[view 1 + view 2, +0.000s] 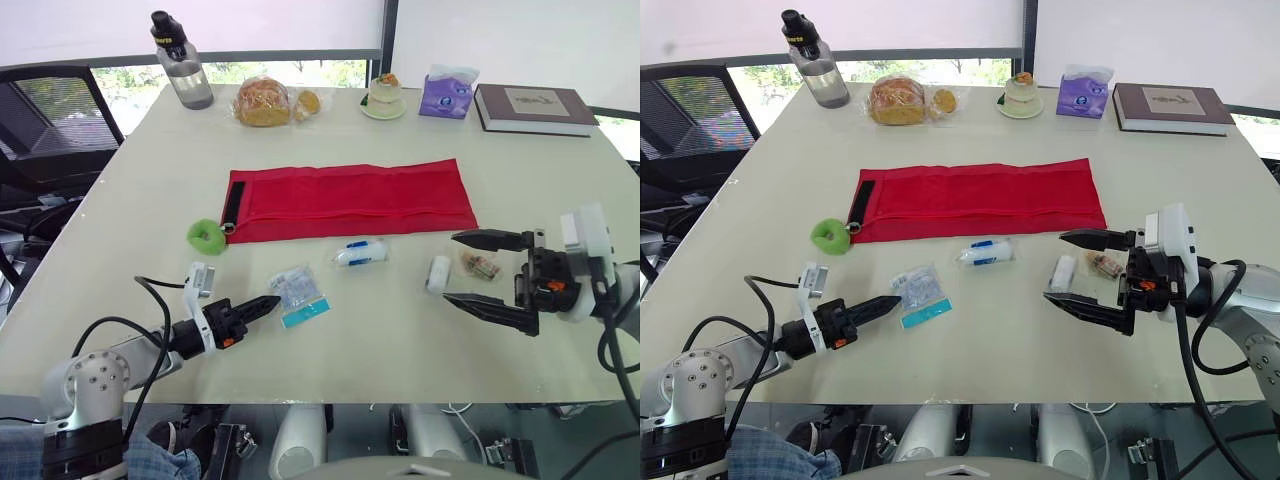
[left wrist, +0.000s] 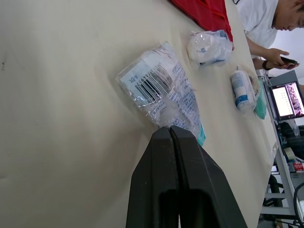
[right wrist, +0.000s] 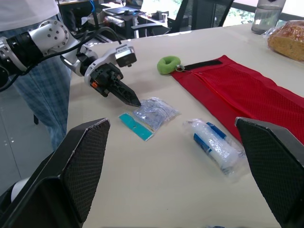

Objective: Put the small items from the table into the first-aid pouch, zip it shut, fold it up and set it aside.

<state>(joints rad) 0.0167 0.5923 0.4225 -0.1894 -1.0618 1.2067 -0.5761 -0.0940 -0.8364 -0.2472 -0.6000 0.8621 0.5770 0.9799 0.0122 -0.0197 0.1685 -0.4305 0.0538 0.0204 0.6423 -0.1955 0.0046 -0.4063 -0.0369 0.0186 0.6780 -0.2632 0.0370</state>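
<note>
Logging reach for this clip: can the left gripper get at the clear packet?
Probably yes: the left gripper points at the near edge of the clear packet, nothing between them, but it is shut and must open.

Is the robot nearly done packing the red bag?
Nothing is packed yet. The red pouch lies flat, and the clear packet, wrapped roll and white roll are on the table. Left gripper, jaws shut, points at the packet; right gripper, jaws open, is by the white roll. Zipping, folding remain.
</note>
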